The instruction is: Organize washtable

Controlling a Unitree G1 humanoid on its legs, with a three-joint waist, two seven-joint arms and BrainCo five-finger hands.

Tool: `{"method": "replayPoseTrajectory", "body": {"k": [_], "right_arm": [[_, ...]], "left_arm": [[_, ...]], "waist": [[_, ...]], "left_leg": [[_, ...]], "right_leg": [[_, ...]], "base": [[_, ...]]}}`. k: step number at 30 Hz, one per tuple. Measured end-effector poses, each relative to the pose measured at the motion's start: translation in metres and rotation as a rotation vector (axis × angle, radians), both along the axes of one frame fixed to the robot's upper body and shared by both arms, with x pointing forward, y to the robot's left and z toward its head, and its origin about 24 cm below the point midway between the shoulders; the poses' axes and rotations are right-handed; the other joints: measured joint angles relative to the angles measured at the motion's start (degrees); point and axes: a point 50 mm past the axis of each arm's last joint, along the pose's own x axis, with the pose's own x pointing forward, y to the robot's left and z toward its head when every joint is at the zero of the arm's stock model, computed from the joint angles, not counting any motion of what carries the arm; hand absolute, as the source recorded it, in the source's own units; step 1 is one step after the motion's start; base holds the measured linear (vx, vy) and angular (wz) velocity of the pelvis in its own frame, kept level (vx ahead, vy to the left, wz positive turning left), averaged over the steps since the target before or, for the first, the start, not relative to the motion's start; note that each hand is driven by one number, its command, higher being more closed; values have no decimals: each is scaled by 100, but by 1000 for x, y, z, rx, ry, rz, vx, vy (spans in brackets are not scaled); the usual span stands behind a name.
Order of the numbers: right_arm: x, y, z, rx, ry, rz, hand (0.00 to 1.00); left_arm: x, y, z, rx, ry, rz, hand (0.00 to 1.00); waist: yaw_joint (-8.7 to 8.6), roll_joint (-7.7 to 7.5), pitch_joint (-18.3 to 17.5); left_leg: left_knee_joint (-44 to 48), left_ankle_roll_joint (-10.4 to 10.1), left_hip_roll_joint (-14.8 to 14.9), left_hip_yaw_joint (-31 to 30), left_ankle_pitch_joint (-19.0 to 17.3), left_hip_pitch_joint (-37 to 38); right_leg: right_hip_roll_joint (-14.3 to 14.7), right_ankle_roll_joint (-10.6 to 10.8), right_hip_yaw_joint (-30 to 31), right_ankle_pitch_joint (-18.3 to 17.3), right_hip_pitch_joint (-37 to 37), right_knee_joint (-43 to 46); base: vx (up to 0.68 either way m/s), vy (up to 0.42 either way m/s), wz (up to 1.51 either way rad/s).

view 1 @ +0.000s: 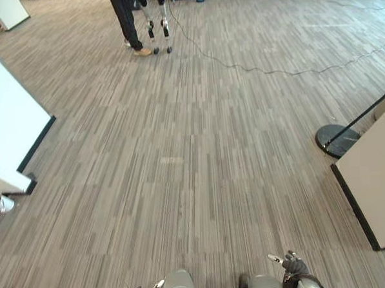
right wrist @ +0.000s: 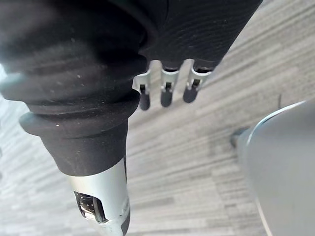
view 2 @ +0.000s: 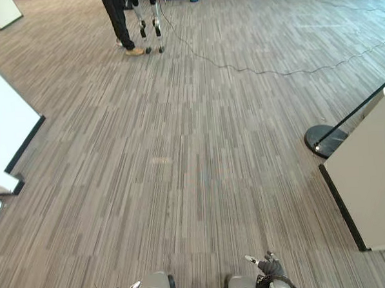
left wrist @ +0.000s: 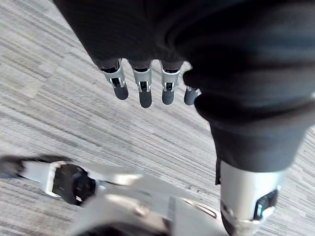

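While slack — left hand (left wrist: 143, 88), right hand (right wrist: 166, 91).

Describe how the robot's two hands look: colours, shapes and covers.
Both hands look alike. The left hand has slim silver fingers with rounded dark tips, and a dark ribbed cover wraps its back and wrist. The right hand shows the same silver fingers, dark tips and ribbed cover.

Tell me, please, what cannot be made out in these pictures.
Person in dark trousers: left eye view, top edge cuts off everything above the legs.
Black round stand base: left eye view, partly behind the cream board, itself cropped by the right edge.
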Motion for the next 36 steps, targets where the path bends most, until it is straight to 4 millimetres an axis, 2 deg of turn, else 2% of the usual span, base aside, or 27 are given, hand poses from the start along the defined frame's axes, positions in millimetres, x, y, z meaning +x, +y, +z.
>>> {"method": "replayPoseTrajectory", "body": {"k": [1, 2, 3, 4, 6, 7, 8, 9, 10, 12, 14, 16, 17, 18, 19, 20, 21, 22, 23, 24, 25, 27, 28, 30, 31, 34, 36], "right_arm": [[0, 0, 0, -1, 1, -1, 0], [-4, 2, -2, 3, 15, -2, 0], [-6, 3, -3, 7, 27, 4, 0], [-9, 12, -6, 28, 46, 25, 0], [-12, 14, -7, 32, 56, 34, 0], [-15, 15, -8, 32, 68, 38, 0], [-16, 15, -9, 33, 77, 46, 0], [-16, 13, -9, 27, 77, 48, 0], [-14, 10, -8, 17, 68, 48, 0], [-14, 3, -7, -4, 66, 59, 0], [-3, 0, -2, -26, 20, 68, 0], [4, -3, 2, -39, -16, 66, 0], [5, -3, 4, -44, -27, 65, 0], [0, -1, 2, -44, -17, 66, 0], [-2, 0, 2, -41, -15, 61, 0], [-4, 3, 1, -30, -15, 52, 0], [-2, -3, 3, -53, -14, 74, 0], [-2, -2, 3, -58, -17, 93, 0], [-1, -8, 4, -79, -16, 104, 0], [-1, -8, 4, -81, -2, 108, 0], [-3, -7, 3, -76, 6, 106, 0], [-5, -1, -1, -56, 28, 108, 0], [-6, 1, -1, -51, 34, 109, 0], [-7, 2, -3, -52, 48, 121, 0], [-5, 4, -3, -71, 51, 161, 0], [-9, 7, -5, -69, 69, 177, 0], [-12, 9, -6, -69, 80, 200, 0]], "left_arm": [[-4, -1, -1, -5, 13, -1, 0], [-11, -2, -1, -12, 36, -9, 0], [-17, 0, -1, -11, 51, -8, 0], [-18, 8, 0, 11, 58, -31, 0], [-15, 15, 1, 23, 56, -47, 0], [-17, 17, 1, 25, 66, -46, 0], [-19, 18, 1, 27, 73, -42, 0], [-23, 18, 0, 22, 83, -32, 0], [-23, 16, 0, 19, 84, -33, 0], [-18, 14, 0, 16, 77, -68, 0], [-1, 17, 1, 28, 38, -91, 0], [8, 14, 2, 23, 15, -111, 0], [15, 13, 3, 27, -5, -121, 0], [17, 14, 4, 33, -19, -125, 0], [17, 16, 4, 39, -25, -121, 0], [18, 21, 6, 54, -31, -115, 0], [18, 9, 3, 24, -29, -104, 0], [18, 6, 3, 17, -28, -93, 0], [19, 1, 2, 5, -33, -74, 0], [20, 1, 3, 6, -44, -65, 0], [22, 2, 3, 11, -51, -65, 0], [26, 10, 6, 47, -68, -76, 0], [26, 12, 7, 53, -69, -79, 0], [27, 11, 7, 55, -69, -85, 0], [27, 11, 6, 55, -59, -111, 0], [34, 16, 8, 74, -62, -173, 0], [33, 18, 8, 81, -58, -180, 0]], "waist": [[-5, 6, 3], [19, -83, -7], [69, -78, -26], [75, -314, -104], [51, -529, -209], [-3, -550, -215], [-8, -635, -206], [-9, -564, -150], [-15, -533, -100], [-60, -440, -33], [-165, -377, 15], [-276, -297, 46], [-348, -280, 41], [-327, -313, 13], [-297, -375, -4], [-311, -576, -57], [-262, -261, -74], [-241, -162, -61], [-166, -12, -39], [-156, 33, -50], [-168, 11, -41], [-159, -241, -21], [-167, -277, -30], [-144, -244, -104], [-73, -277, -138], [-167, -412, -158], [-172, -442, -241]], "left_leg": [[-595, -81, -19, -96, 63, -50], [-1068, -123, -155, -251, 800, -5], [-1034, 60, -326, -242, 910, 45], [-792, 116, -472, -183, 501, -43], [-443, 354, -727, -181, 19, -79], [-334, 439, -852, -110, -177, 44], [-287, 557, -934, 51, -357, 294], [-282, 663, -988, 231, -573, 711], [-323, 691, -985, 341, -734, 1081], [-638, 692, -983, 467, -867, 1784], [-1316, 600, -938, 626, -818, 2569], [-1573, 548, -826, 645, -789, 2904], [-1744, 486, -781, 670, -776, 3096], [-1922, 220, -845, 683, -801, 3335], [-1884, 98, -915, 643, -825, 3443], [-1389, 4, -920, 493, -852, 3384], [52, -175, -440, 129, -559, 2889], [666, -147, -292, -35, -276, 2622], [1797, -118, 48, -309, 39, 2109], [2140, -147, 278, -401, -137, 1756], [2045, -183, 336, -390, -206, 1635], [672, -263, 181, -332, -416, 1456], [197, -266, 149, -374, -413, 1445], [-1454, -502, -40, -811, -41, 1460], [-1602, -555, -170, -828, 348, 1596], [-1609, -459, -334, -798, 289, 1823], [-1690, -450, -465, -732, 285, 2003]], "right_leg": [[-25, 72, 51, -136, 98, 8], [-169, 233, 192, -396, 302, 13], [-244, 236, 280, -465, 394, -32], [-384, 200, 330, -453, 396, 71], [-527, 290, 441, -421, -30, 1213], [-652, 530, 504, -335, -188, 1839], [-771, 944, 650, -53, -420, 2621], [-877, 1380, 753, 517, -762, 3649], [-902, 1346, 665, 608, -1045, 4401], [-929, 820, 114, 325, -1579, 5261], [-862, 149, -782, -65, -2247, 4732], [-811, 7, -1337, -130, -2426, 3652], [-808, -67, -1723, -11, -2394, 2436], [-748, -169, -1909, 604, -2371, 1436], [-738, -258, -1889, 907, -2374, 1260], [-708, -595, -1695, 1237, -2392, 1324], [-503, -538, -1810, 854, -2190, 1567], [-425, -560, -1822, 729, -2079, 1529], [-213, -651, -1841, 543, -1866, 1475], [-77, -692, -1859, 432, -1638, 1382], [-35, -689, -1858, 428, -1492, 1277], [-53, -631, -1736, 464, -918, 718], [-62, -603, -1702, 481, -829, 618], [-32, -449, -1518, 467, -764, 520], [-52, -213, -1245, 414, -701, 521], [-252, -104, -1200, 478, -396, 306], [-337, 88, -1106, 596, -215, 61]], "base": [[539, 322, -52], [496, 304, -40], [754, 410, -34], [662, 308, -11], [635, 253, 13], [600, 244, 14], [690, 248, -15], [555, 175, -49], [624, 179, -63], [475, 71, -49], [571, -12, -36], [370, -55, 6], [462, -77, 23], [483, -78, 21], [452, -68, 22], [668, -166, 7], [665, -183, 3], [732, -183, -26], [504, -66, -30], [482, -38, -29], [477, -32, -20], [531, -12, -17], [439, 54, -36], [297, 121, -67], [286, 134, -64], [202, 154, -8], [121, 150, -4]]}}
